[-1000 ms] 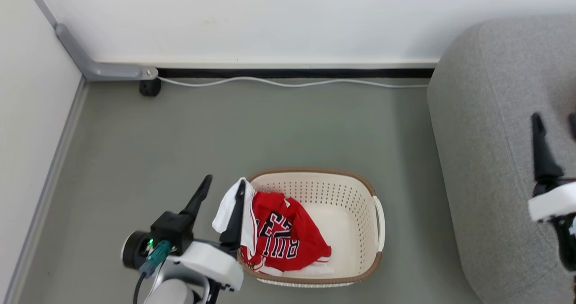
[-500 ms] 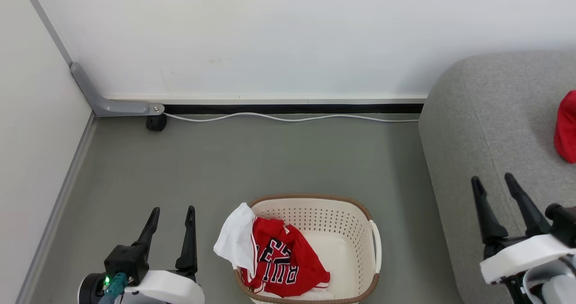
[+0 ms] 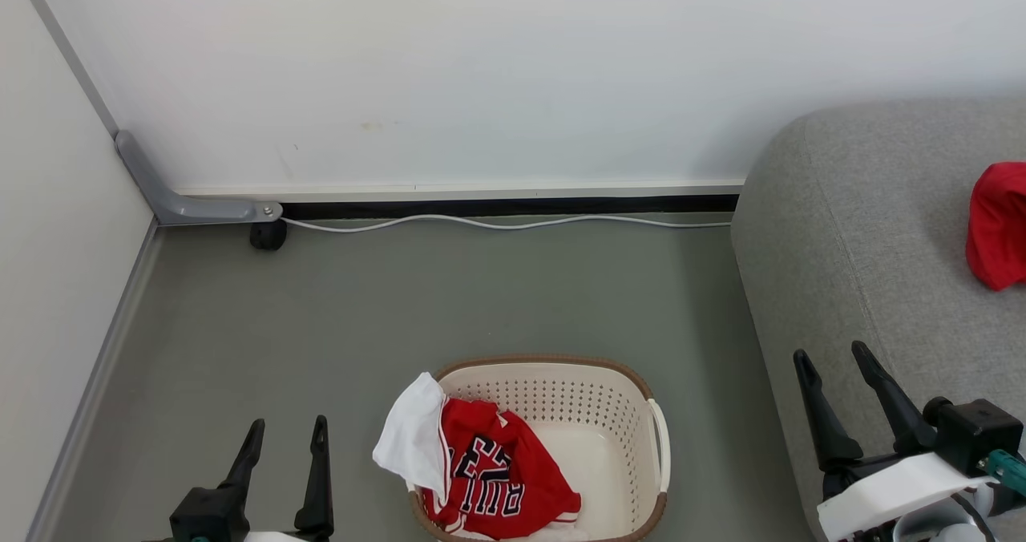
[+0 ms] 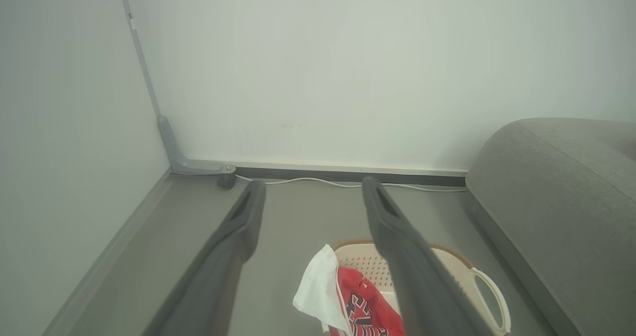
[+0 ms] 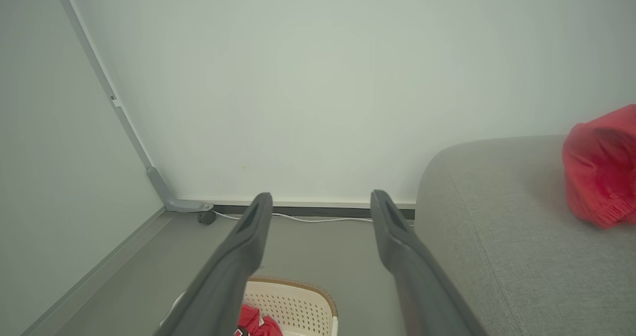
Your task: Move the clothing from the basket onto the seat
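The striped jersey (image 3: 497, 486) lies bunched in the left half of the basket (image 3: 561, 362) at the bottom centre of the head view. Its white part (image 3: 413, 446) spills over the left rim. A plain red garment (image 3: 998, 225) already rests on the sofa (image 3: 866, 245) at the right edge, so one piece seems left to move.

Both tools are released and empty. The left gripper (image 3: 288, 423) hangs at the lower left, just beside the basket. The right gripper (image 3: 830, 352) sits at the lower right, in front of the sofa's side.

The likeliest trouble is a pinch that takes just the overhanging white flap. The cloth could then slide out of the fingers, or trail and drop on the floor between basket and sofa. A finger going in too close to the wall could also hook the rim or the holes, lifting or tipping the light basket. Cloth snagged on the rim would drag the basket too.

The left wrist view looks down on the flap outside the rim and on the basket's white handle (image 4: 496, 291). The right wrist view instead takes in the red garment on the cushion. The head view places both grippers against basket and sofa together.
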